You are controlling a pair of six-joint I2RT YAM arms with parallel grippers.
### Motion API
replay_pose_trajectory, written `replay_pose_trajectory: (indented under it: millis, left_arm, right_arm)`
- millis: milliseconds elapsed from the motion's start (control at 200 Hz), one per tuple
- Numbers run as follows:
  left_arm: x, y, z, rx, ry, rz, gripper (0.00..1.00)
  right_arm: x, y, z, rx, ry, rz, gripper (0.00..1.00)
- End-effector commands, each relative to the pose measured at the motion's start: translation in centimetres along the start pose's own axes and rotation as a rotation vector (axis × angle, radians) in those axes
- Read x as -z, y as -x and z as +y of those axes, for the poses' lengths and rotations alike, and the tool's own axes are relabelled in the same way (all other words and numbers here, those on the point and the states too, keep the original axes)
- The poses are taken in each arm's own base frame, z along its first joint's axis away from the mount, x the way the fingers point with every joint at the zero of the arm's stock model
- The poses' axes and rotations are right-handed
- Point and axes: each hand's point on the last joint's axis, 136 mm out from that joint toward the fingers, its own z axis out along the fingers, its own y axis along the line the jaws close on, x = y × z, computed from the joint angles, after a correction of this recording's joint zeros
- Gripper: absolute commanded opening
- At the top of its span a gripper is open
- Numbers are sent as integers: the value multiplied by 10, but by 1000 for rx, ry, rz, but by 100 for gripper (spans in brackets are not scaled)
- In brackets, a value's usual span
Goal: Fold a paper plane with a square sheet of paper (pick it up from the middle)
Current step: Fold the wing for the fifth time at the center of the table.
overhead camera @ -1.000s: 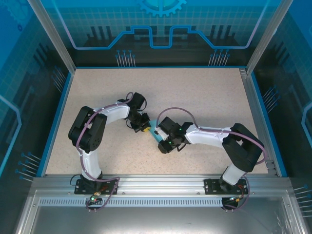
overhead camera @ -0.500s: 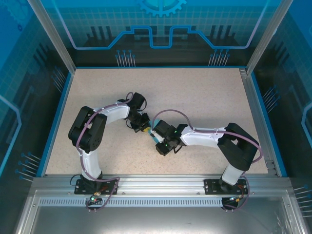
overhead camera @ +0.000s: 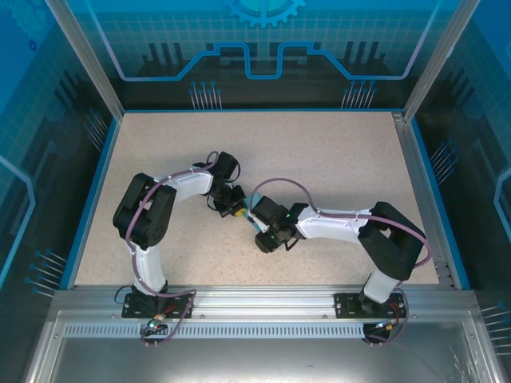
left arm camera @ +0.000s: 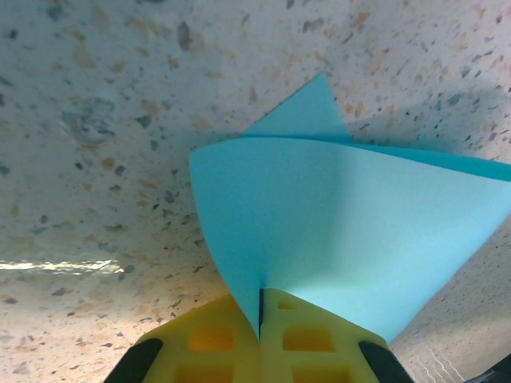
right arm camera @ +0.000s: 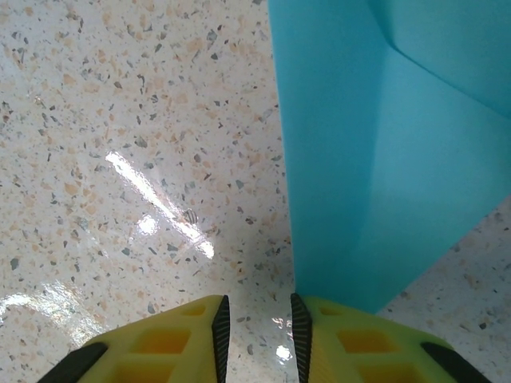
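Since the right arm is close to the left one, we see the right pincer (right arm camera: 255, 319) slightly spread and empty, beside the edge of the paper (right arm camera: 383, 159). The left pincer (left arm camera: 260, 319) pinches the bent paper near the middle of the surface (right arm camera: 120, 120), so we expect a new grip.

White-black left arm (overhead camera: 185, 186), right arm (overhead camera: 334, 224); purple cables (overhead camera: 281, 180); yellow jaws.

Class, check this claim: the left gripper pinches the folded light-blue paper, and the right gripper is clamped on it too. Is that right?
Not quite. The left gripper does pinch the light-blue paper, but the right gripper is not clamped on it: the right wrist view shows its jaws apart over the table, the paper off to one side.
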Motion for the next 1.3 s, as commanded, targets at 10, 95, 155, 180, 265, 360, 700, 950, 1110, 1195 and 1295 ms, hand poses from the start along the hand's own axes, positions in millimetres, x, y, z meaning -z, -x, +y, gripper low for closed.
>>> replay_pose_trajectory:
  millis: [10,95,155,180,265,360,700,950,1110,1195,1295]
  left_arm:
    - [-1,-3,4,11,20,30,2]
    - [0,-3,4,12,20,28,2]
    - [0,-4,5,10,20,30,2]
    - [-1,-4,5,12,21,30,2]
    - [0,-3,4,10,18,30,2]
    - [0,-3,3,10,15,29,2]
    - [0,-4,3,8,14,31,2]
    - [1,-4,2,7,10,31,2]
    - [2,-4,0,4,6,31,2]
    - [3,-4,0,5,6,30,2]
    - [3,-4,-1,3,4,30,2]
  right_arm:
    - [0,8,7,7,-3,-17,27]
    - [-3,5,3,2,-25,-4,25]
    - [2,7,5,14,-22,-13,28]
    - [5,9,7,22,-15,-24,29]
    - [21,17,14,40,8,-75,30]
    - [38,23,18,58,36,-153,33]
    - [29,25,2,36,-20,-143,42]
    - [14,39,-4,52,-88,-127,43]
    - [5,49,-3,87,-108,-122,44]
    - [-1,51,-3,115,-143,-109,43]
    - [-7,52,-7,134,-194,-102,41]
